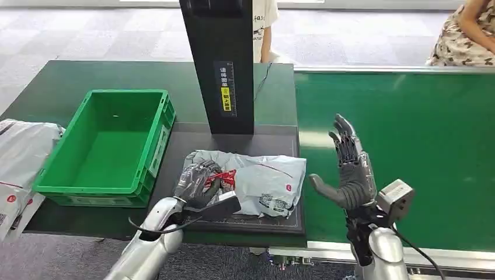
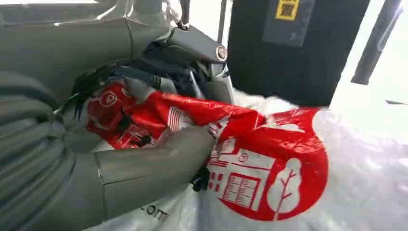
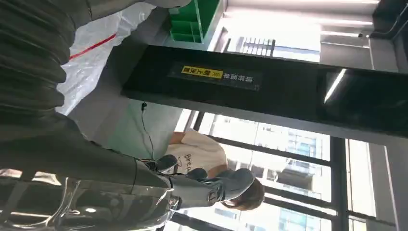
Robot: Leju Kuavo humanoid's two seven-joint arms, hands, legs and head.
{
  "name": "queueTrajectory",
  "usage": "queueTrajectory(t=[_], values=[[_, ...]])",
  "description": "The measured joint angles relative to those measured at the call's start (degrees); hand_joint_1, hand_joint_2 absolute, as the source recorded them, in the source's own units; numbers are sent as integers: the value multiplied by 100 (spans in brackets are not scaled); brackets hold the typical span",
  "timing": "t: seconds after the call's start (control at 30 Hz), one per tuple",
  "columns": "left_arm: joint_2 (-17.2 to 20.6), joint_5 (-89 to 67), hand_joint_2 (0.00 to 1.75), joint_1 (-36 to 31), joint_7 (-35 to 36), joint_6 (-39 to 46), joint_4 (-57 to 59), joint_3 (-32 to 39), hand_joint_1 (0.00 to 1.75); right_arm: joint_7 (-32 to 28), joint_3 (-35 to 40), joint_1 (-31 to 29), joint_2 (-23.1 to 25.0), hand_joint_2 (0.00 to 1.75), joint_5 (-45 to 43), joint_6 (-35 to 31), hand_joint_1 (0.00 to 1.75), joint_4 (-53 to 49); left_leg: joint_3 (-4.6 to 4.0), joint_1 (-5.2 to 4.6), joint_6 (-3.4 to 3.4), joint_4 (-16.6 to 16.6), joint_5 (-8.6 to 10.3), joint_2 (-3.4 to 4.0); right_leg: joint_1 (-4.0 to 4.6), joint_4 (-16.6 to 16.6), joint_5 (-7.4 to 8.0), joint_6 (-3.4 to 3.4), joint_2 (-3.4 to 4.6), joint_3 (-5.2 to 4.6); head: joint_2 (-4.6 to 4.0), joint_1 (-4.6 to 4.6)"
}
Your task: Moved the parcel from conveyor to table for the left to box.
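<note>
Head view: the left hand (image 1: pixel 198 184) grips the parcel (image 1: pixel 257 181) on the bench (image 1: pixel 58 87).
The parcel lies on a dark mat beside the green box (image 1: pixel 111 146), in front of the black post (image 1: pixel 222 64). Left fingers (image 2: pixel 144 168) are clamped on its crumpled red-printed end; the right hand (image 1: pixel 350 169) hovers over the conveyor (image 1: pixel 420 146), fingers apart, holding nothing. The soft plastic bag looks light, slack and slippery; it will likely sag, so a bunched fold gives the surest hold.

A black upright post (image 1: pixel 225 64) stands on the table; more grey bags (image 1: pixel 20 163) lie far left.
</note>
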Motion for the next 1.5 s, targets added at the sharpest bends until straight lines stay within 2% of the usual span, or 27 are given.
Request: queueTrajectory(t=[0.1, 0.23, 0.33, 0.47, 0.63, 0.7, 0.83, 0.97, 1.03, 1.23, 1.27, 1.3, 1.5], values=[[4, 354, 175, 94, -460, 362, -138, 0, 175, -41, -52, 42, 0, 175, -20, -26, 0, -31, -2, 0, 0, 0, -1, 0, 0, -1, 0, 0, 1, -2, 0, 2], [26, 911, 175, 314, -1292, 1440, -648, 20, 175, -46, -114, 142, 0, 175, -153, -111, 0, -122, -9, 0, 2, 1, -3, 1, 0, -1, -1, 0, 1, -10, 0, 2], [70, 781, 175, 477, -1867, 2157, -1323, 80, 175, -22, -151, 192, -2, 175, -286, -140, 0, -199, -11, 1, 1, 0, -5, 2, 0, -1, -6, 2, 2, -11, 2, 0], [-168, 179, 175, 855, -2906, 2253, -2587, 623, 175, 9, -160, 202, -2, 175, -430, -188, 0, -221, -11, 0, -1, 0, -6, 9, 1, -1, -7, 3, 9, -14, 0, 2], [-424, -121, 175, 1031, -2944, 2253, -3537, 1397, 175, -59, -160, 240, -2, 175, -406, -249, 0, -221, -11, 1, 0, -1, -8, 7, 1, -1, -7, 3, 5, -13, 0, 2], [-509, -388, 175, 1042, -2744, 2253, -3558, 1861, 175, -125, -159, 291, -2, 175, -372, -286, 0, -221, -10, 3, -1, -2, -7, 8, 1, 0, -7, 2, 6, -13, 0, 2], [-435, -748, 175, 1010, -1283, 2251, -3376, 2588, 175, -170, -160, 424, -2, 175, -297, -323, 0, -265, -7, 4, -3, -3, -6, 12, 1, 2, -6, 1, 11, -15, 0, 0], [-80, -850, 175, 907, 259, 2198, -2817, 2955, 175, -155, -160, 452, -2, 175, -205, -343, 0, -304, -7, 5, -5, -4, -4, 11, 4, 3, -6, 0, 13, -17, 0, 0], [137, -850, 175, 812, 760, 2074, -2501, 3014, 175, -120, -162, 447, -2, 175, -195, -369, 0, -313, -7, 5, -6, -4, -4, 11, 8, 3, -6, 0, 12, -17, 0, 0], [548, -770, 175, 634, 1277, 1677, -1657, 3053, 175, -77, -184, 445, -2, 175, -120, -378, 0, -319, -10, 3, -5, -4, -4, 11, 6, 0, -6, 1, 13, -16, 0, 2], [584, -745, 175, 624, 1301, 1608, -1567, 3053, 54, -74, -184, 447, -2, 175, -111, -376, 0, -319, -10, 3, -5, -4, -4, 11, 6, 0, -6, 1, 13, -17, 0, 0], [601, -730, 175, 601, 1307, 1538, -1477, 3053, 0, -74, -186, 445, -2, 175, -101, -376, 0, -319, -10, 2, -4, -4, -5, 10, 5, -1, -6, 1, 11, -16, 0, 2], [610, -56, 175, 576, 954, 1434, -1268, 2949, 0, -79, -188, 444, 0, 175, -37, -321, 0, -319, -10, 1, -4, -3, -7, 9, 3, -1, -7, 2, 10, -15, 0, 0]])
